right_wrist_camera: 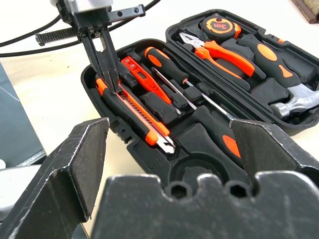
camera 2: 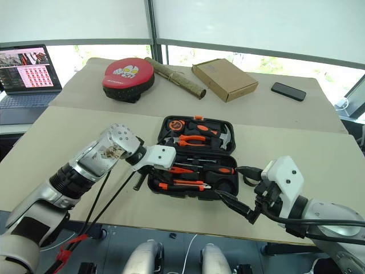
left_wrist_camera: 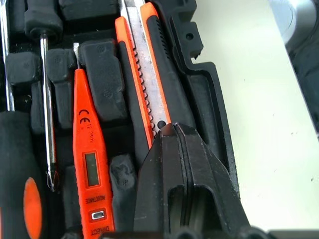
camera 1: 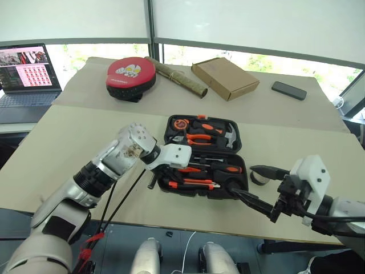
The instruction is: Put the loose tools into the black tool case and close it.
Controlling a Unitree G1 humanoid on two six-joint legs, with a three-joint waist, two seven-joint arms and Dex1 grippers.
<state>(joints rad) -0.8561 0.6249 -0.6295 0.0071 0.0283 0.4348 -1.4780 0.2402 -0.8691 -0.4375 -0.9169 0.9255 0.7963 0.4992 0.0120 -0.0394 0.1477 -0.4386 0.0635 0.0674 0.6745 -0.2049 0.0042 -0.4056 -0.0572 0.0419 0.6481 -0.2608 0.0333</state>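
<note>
The black tool case [camera 1: 206,154] lay open on the desk [camera 1: 68,142], its lid half holding pliers [camera 1: 199,138], a hammer [camera 1: 229,136] and a tape measure [camera 1: 181,123]. The left gripper [right_wrist_camera: 110,82] had its fingers pressed together, tips resting on the utility knife [right_wrist_camera: 134,113], which lay in its recess along the case's near edge. Beside the knife sat the slim orange screwdriver [left_wrist_camera: 88,164] and a black-handled screwdriver [right_wrist_camera: 172,69]. The right gripper [camera 1: 254,185] hung spread wide at the case's right corner, holding nothing, near a small tape roll [camera 1: 260,179].
</note>
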